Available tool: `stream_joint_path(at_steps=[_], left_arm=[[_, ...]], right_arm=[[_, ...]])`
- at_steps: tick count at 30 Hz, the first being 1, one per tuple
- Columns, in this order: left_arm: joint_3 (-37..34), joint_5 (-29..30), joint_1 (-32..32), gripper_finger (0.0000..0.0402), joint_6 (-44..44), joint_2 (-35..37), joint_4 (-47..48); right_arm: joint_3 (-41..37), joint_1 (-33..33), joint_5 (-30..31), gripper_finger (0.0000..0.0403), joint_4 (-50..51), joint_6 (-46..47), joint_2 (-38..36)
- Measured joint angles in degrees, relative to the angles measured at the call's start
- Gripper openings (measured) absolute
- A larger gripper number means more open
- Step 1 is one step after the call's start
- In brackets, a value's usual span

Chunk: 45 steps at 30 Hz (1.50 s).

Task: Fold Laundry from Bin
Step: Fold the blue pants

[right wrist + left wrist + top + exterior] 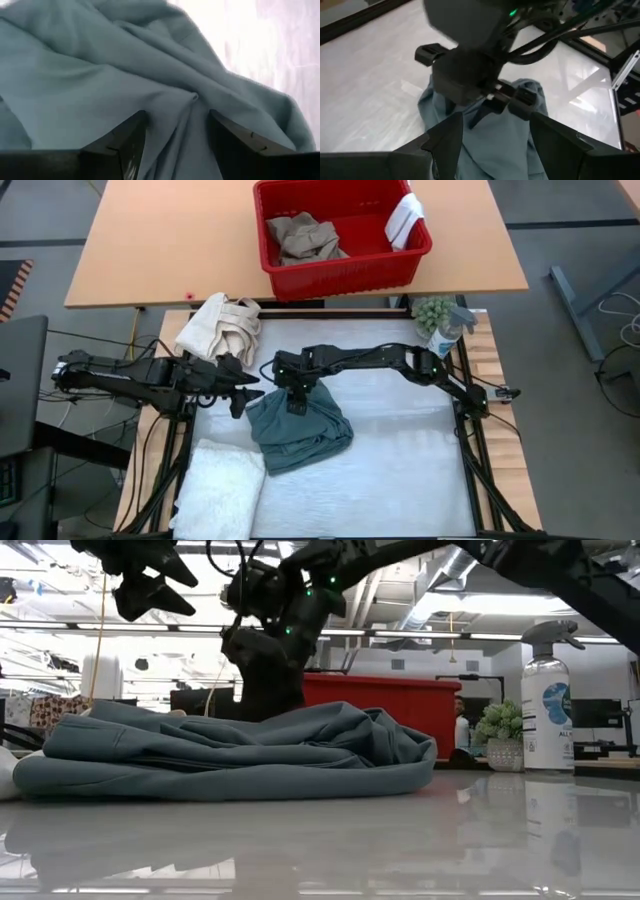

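The teal-green garment (300, 430) lies crumpled in a heap on the white table top, left of the middle; it also shows in the low view (230, 755). My right gripper (295, 402) is open and points down onto the heap's far edge, with a ridge of cloth (195, 97) between its fingers. My left gripper (245, 390) is open and empty, in the air just left of the garment and well above the table (150, 585). The red bin (340, 235) stands on the far wooden table and holds the tan trousers (305, 238) and a small white cloth (405, 220). The white towel (220, 490) lies at the near left. My right gripper comes at the garment from above, at its far edge. Its open fingers (127, 137) stand on either side of a raised fold (192, 100) of teal cloth. I cannot tell whether they touch the cloth. The garment lies slack on the table.
A cream canvas cloth (220, 325) lies at the far left of the work table. A spray bottle (447, 335) and a small plant (432, 310) stand at the far right. The table's right half (400, 450) is bare.
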State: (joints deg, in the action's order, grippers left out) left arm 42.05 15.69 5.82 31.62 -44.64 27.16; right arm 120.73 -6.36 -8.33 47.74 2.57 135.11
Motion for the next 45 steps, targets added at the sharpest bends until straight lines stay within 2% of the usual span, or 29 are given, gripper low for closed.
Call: stream_joint_path(at_steps=[3,5,7,11,13,18,25,31,41,45], left_arm=[[0.0,0.2,0.0,0.0219,0.0,0.0,0.5],[0.0,0.3,0.0,0.0219,0.1,0.0,0.4],[0.0,0.6,0.0,0.0219,0.1,0.0,0.4],[0.0,1.7,0.0,0.0219,0.0,0.0,0.3],[0.0,1.7,0.0,0.0219,0.0,0.0,0.3],[0.0,1.7,0.0,0.0219,0.0,0.0,0.3],[0.0,1.7,0.0,0.0219,-0.1,0.0,0.8],[0.0,1.7,0.0,0.0219,-1.7,0.0,0.9],[0.0,1.7,0.0,0.0219,-4.0,0.0,0.9],[0.0,1.7,0.0,0.0219,-4.2,0.0,1.3]], right_arm=[[0.0,-0.2,-1.6,0.0232,-0.1,0.2,0.8],[0.0,-0.2,-1.9,0.0214,0.9,0.2,1.1],[0.0,0.2,-1.2,0.0174,1.4,-0.5,1.0],[0.0,0.8,-0.8,0.0053,1.7,-1.6,-0.3],[0.0,1.0,-0.7,0.0021,1.5,-1.7,-1.1],[0.0,1.8,2.9,0.0027,2.2,-1.1,-2.9],[0.1,3.5,3.3,0.0029,2.4,2.1,-4.6],[0.1,5.4,6.0,0.0036,2.6,0.4,-5.1],[0.1,3.8,7.1,0.0096,1.9,-2.9,-4.6],[0.1,2.8,6.8,0.0139,1.9,-3.1,-4.6]])
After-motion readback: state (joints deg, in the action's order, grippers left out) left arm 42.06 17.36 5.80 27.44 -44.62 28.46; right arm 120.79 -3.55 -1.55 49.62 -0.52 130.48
